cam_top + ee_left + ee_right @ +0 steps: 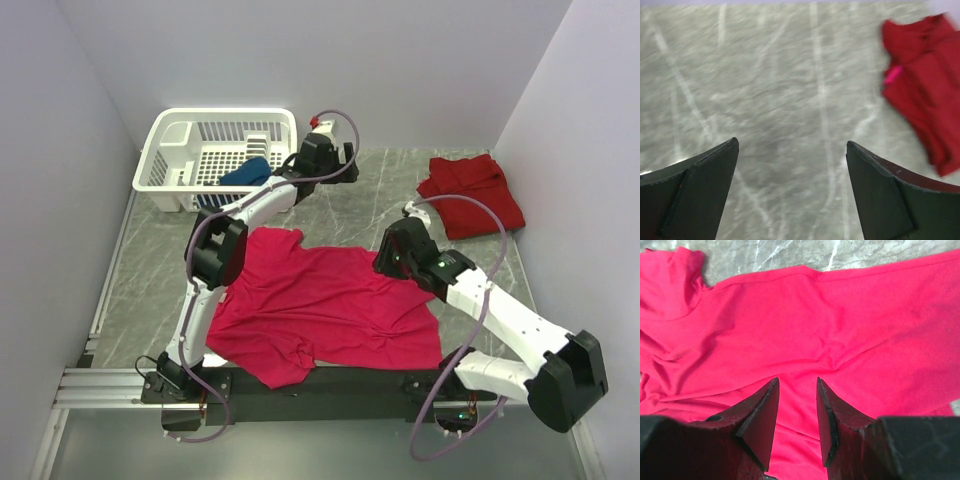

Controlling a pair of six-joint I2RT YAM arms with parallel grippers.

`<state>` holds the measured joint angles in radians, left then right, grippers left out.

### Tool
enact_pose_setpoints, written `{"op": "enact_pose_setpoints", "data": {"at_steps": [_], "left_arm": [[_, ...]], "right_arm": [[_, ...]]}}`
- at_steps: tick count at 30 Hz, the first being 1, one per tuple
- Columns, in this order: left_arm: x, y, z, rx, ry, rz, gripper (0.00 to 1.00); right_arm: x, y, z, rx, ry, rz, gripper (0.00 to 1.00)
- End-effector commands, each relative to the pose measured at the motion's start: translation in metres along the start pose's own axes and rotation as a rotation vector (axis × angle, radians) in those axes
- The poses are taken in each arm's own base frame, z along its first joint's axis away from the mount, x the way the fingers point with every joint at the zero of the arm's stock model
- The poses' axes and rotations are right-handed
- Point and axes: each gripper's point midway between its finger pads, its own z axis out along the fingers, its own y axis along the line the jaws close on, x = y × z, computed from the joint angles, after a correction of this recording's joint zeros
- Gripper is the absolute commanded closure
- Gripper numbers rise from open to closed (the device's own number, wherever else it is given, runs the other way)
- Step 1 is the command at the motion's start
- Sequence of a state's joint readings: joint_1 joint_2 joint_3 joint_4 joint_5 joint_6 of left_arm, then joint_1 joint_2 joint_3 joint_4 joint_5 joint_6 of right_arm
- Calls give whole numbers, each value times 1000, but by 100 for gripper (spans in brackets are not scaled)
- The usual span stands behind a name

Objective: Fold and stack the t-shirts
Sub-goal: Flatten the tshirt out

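Note:
A magenta t-shirt (320, 310) lies spread flat on the marble table in front of the arm bases; it fills the right wrist view (805, 315). A darker red t-shirt (470, 195) lies folded at the back right and shows in the left wrist view (925, 75). A dark blue t-shirt (245, 173) lies bunched in the white basket. My left gripper (340, 158) is open and empty above bare table (792, 145), beside the basket. My right gripper (387, 262) hovers over the magenta shirt's right part (797, 381), with its jaws a little apart and nothing between them.
The white lattice basket (170, 165) stands at the back left. Grey walls close in the table on the left, back and right. A metal rail (100, 385) runs along the near edge.

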<state>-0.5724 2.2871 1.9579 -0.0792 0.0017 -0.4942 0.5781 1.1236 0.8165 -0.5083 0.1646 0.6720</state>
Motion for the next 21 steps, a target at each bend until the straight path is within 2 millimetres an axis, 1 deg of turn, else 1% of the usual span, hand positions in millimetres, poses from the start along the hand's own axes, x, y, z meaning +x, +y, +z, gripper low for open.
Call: {"op": "enact_pose_setpoints", "data": {"at_steps": [1,5,6,7,8,9,10,11,14,16,18,19,20,21], "left_arm": [[-18,24,1,-104,-50,34,5],[-21,62,3,-185,-58,10,5],[-26,75,1,-204,-66,-7,5],[-29,83,0,-219,-76,-15,5],[-25,94,-2,-238,-69,-23,5],[-33,104,-6,-249,-88,-35,5],[-36,110,-8,-258,-97,-38,5],[-34,117,-10,-273,-92,-39,5],[-42,135,-17,-307,-102,-37,5],[-44,142,-21,-323,-106,-35,5],[-48,154,-26,-350,-112,-47,5],[-45,160,-28,-360,-107,-51,5],[-48,163,-29,-365,-115,-53,5],[-54,166,-34,-380,-132,-55,5]], "right_arm": [[-4,-3,-11,-8,-42,22,57],[-2,-7,-16,-9,-50,30,57],[-1,-8,-17,-9,-50,31,57],[-1,-8,-18,-14,-54,32,57],[0,-10,-19,-11,-54,35,57],[0,-9,-19,-12,-56,34,57],[0,-9,-20,-16,-56,35,57],[1,-9,-20,-16,-55,37,57],[3,-9,-21,-23,-52,42,57],[5,-8,-22,-27,-53,42,57],[6,-9,-23,-25,-51,44,57],[6,-8,-25,-30,-55,45,57],[8,-9,-24,-25,-52,44,57],[8,-9,-25,-30,-54,44,57]]}}
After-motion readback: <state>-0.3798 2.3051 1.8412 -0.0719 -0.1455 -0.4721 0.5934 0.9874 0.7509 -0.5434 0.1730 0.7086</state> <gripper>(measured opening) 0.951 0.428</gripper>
